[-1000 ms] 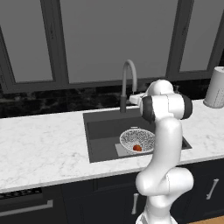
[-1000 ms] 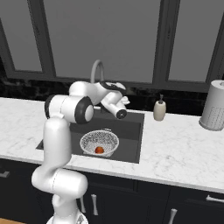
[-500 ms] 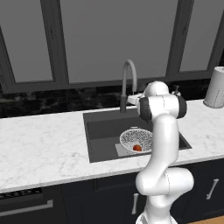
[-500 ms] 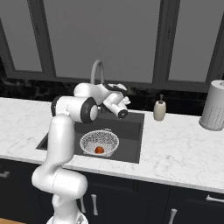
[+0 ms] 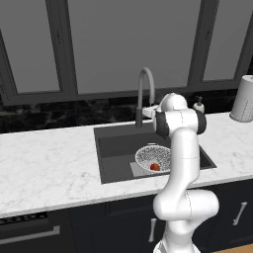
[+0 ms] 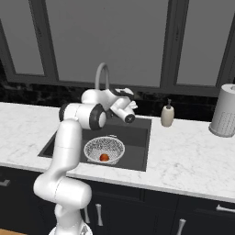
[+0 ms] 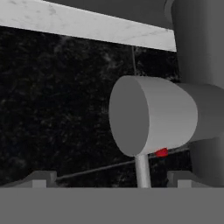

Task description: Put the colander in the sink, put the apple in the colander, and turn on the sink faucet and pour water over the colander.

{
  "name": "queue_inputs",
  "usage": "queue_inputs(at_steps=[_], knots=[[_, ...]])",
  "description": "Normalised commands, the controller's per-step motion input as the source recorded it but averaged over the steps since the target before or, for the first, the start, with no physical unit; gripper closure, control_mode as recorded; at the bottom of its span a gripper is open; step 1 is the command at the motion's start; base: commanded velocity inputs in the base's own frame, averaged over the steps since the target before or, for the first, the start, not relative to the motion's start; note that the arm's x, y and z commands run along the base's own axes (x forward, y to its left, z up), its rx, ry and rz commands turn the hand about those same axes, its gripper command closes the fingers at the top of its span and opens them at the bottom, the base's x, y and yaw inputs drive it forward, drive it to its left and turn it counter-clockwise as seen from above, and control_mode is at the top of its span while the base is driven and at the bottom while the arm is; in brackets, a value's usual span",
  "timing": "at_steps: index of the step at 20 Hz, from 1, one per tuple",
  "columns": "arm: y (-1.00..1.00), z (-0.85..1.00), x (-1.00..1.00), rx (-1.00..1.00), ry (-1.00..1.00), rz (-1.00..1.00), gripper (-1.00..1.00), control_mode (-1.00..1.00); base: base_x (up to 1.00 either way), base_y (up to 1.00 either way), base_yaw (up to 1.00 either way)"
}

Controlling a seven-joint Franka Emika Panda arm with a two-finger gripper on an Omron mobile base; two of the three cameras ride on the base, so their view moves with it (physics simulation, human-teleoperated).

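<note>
- The colander [image 5: 153, 158] is shown resting inside the sink [image 5: 116, 148], toward the middle of the basin's front side; this first step is judged complete.
- The apple [image 5: 155, 167] is seen lying in the colander, near its front rim; the same fruit is visible in the right base view [image 6: 104, 157]. The second step is also judged complete.
- The sink faucet [image 5: 144, 94] stands at the back edge of the sink, where the basin meets the white marble desk [image 5: 44, 163]. No water stream is visible under the spout in either base view, so the faucet is judged to be off.
- The end effector [image 6: 130, 118] is held above the back of the sink, just beside the faucet's base. In the hand view a grey cylindrical handle [image 7: 148, 116] with a thin stem below it is presented close ahead, between the two finger tips [image 7: 41, 179].
- The finger tips are seen set apart, one toward each lower corner of the hand view, with nothing clamped between them.
- Whether the handle is already touched cannot be told.
- The remaining work is judged to be the last step: the handle is to be operated and water directed over the colander.
- A beige soap bottle [image 6: 167, 114] and a paper towel roll [image 6: 224, 110] stand toward the desk's back right, apart from the work.
</note>
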Motion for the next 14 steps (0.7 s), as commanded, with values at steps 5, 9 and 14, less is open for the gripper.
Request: queue_inputs(at_steps=[5,9,14], knots=[[0.0,-0.08,0.15,0.0,0.0,0.0,1.0,-1.0,0.0,0.0,0.0],[0.0,-0.02,0.01,0.0,-0.01,-0.03,1.0,-1.0,0.0,0.0,0.0],[-0.03,0.0,0.0,0.0,0.0,-0.17,1.0,-1.0,0.0,0.0,0.0]])
